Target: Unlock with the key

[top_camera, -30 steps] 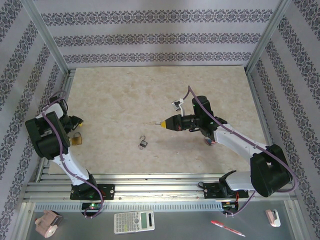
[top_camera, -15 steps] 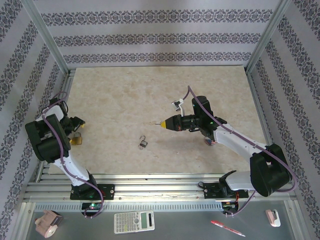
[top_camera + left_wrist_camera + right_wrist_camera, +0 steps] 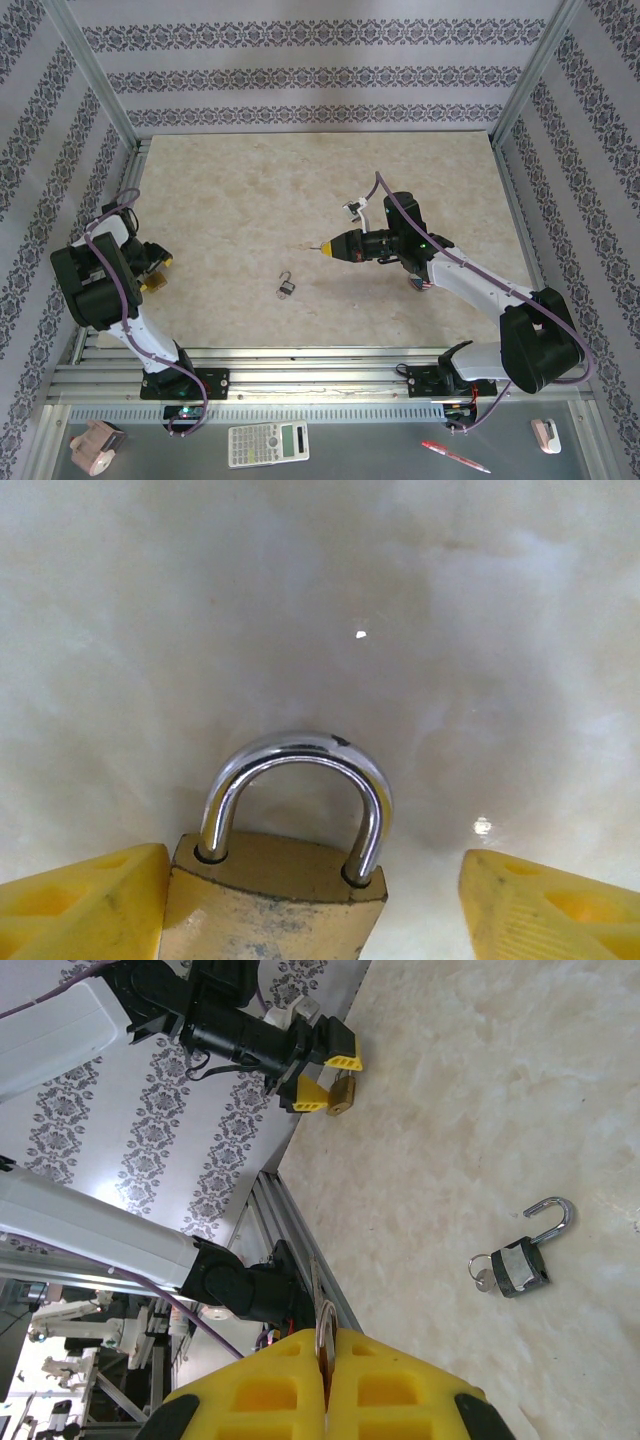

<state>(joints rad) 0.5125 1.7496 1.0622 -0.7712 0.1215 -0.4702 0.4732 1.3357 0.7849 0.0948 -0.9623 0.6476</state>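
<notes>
Left tool (image 3: 318, 908) straddles a brass padlock (image 3: 272, 885) on the surface (image 3: 300, 600), jaws wide; right tool (image 3: 325, 1360) pinches the key (image 3: 324, 1322).

Mid-table: open-shackle padlock (image 3: 287, 289); left tool (image 3: 157, 272) at brass padlock (image 3: 152, 287); right tool (image 3: 335, 245) pinching key (image 3: 318, 243), pointing left

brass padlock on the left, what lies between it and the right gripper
A small open padlock, slightly nearer the arms; the rest is bare table, in the top view.
</notes>
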